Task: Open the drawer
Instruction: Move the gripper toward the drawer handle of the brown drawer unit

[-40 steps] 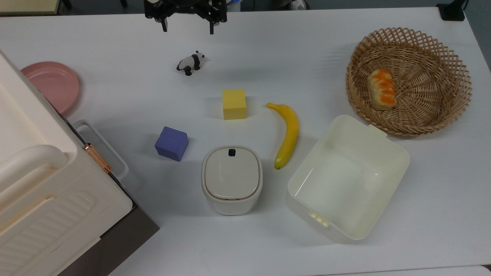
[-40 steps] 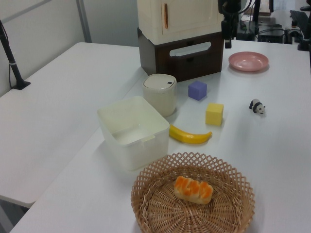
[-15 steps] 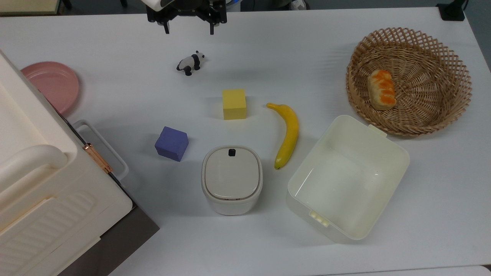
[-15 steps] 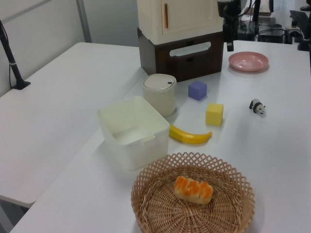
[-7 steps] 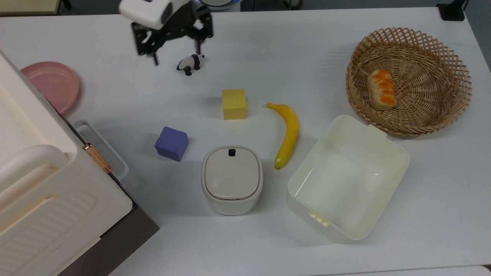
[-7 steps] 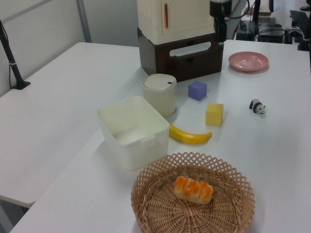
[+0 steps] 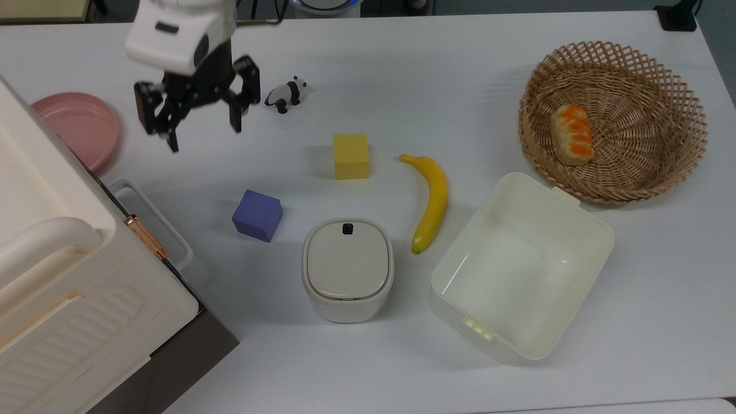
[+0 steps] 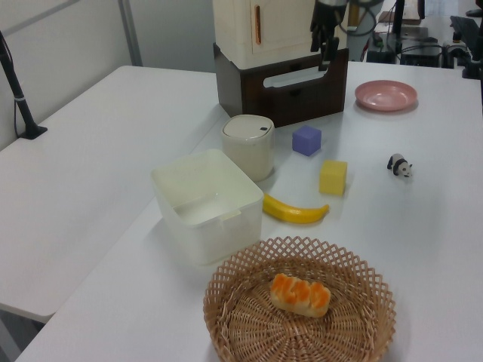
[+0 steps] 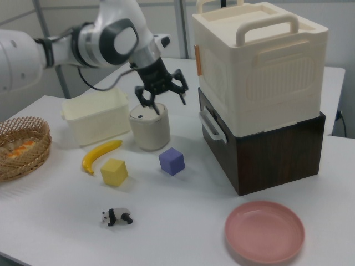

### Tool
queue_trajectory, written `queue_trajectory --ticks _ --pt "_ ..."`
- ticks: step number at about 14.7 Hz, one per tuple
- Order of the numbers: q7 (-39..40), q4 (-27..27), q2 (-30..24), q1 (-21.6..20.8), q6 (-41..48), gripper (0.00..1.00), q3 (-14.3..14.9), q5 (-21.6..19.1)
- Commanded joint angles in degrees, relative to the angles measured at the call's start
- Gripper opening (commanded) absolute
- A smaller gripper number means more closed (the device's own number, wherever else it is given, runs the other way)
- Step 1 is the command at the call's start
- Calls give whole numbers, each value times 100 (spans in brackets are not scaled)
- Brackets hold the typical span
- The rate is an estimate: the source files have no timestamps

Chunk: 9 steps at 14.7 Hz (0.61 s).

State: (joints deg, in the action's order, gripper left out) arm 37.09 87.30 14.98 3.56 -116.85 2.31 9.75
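The table (image 7: pixel 402 52) carries everything. In the top view, the cabinet (image 7: pixel 52 276) sits on the drawer (image 7: pixel 172 356) unit at the table's lower left corner, the drawer's handle (image 7: pixel 150 221) facing the table's middle. The plate (image 7: pixel 77 127) lies at the left edge, behind the cabinet. The gripper (image 7: pixel 202 133) hangs above the table between plate and panda (image 7: pixel 286 94). Two cubes (image 7: pixel 257 215), the bin (image 7: pixel 348 269) and the banana (image 7: pixel 430 202) lie mid-table. The tub (image 7: pixel 520 267) stands toward the lower right, the basket (image 7: pixel 613 122) at the upper right corner with the bread (image 7: pixel 571 134) inside.
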Motion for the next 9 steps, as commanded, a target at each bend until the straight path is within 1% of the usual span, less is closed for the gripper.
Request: queue_trajectory --ticks 1,3,4,7,9 --pt "88 -64 452 -22 -749 83 200 378" --pt "79 -64 584 -22 -1031 82 296 422" --pt "79 -64 663 -22 -1206 78 358 474" --pt "79 -64 856 -22 -1392 78 402 606" --pt "70 -64 953 -22 -1445 72 420 755"
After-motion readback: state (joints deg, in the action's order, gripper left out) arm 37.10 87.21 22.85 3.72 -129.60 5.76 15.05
